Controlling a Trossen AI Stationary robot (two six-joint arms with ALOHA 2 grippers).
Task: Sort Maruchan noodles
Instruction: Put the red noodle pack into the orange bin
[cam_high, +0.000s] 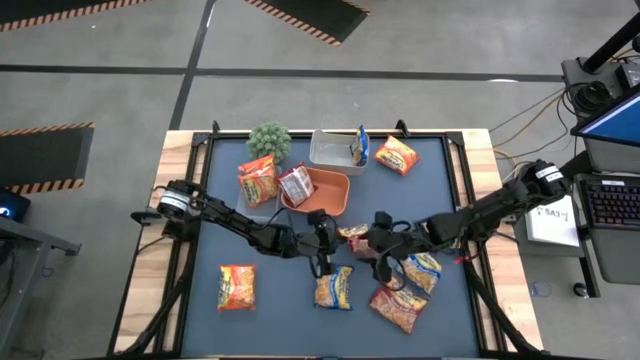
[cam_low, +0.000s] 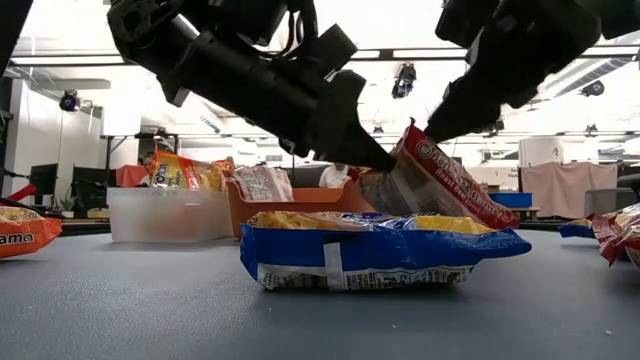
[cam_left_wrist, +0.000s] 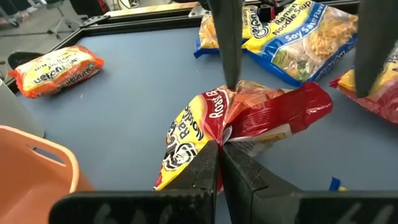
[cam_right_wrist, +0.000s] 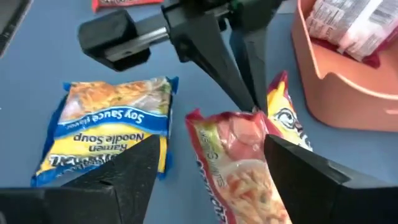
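Near the middle of the table (cam_high: 300, 300), the left tool (cam_left_wrist: 221, 146) was clenched on one edge of a red Roast-flavour packet (cam_left_wrist: 249, 121), its two dark fingers pressed together with the wrapper's crimped fold caught between them. The pinch had crumpled the packet and tipped it up, the whole of it raised off the table (the low view shows it leaning at a slant behind a blue soy sauce packet (cam_low: 380, 250)). That edge grip suits a flat glossy wrapper, which offers little else to seize.

The right tool (cam_right_wrist: 211, 180) stood released, its fingers spread wide on either side of the same red packet without touching it, probably poised to take it over or steady it. The two tools met just in front of the orange tray (cam_high: 325, 190), which already held a pale packet (cam_high: 296, 184); a clear tub (cam_high: 335, 150) behind it carried a blue one standing on edge.

Sorting looked only partly done. Several packets lay loose on the table: an orange packet (cam_high: 237, 286) well to the left, another (cam_high: 334, 287) just below the tools, and a cluster at the right. The slippery film could slide out of so narrow a pinch.
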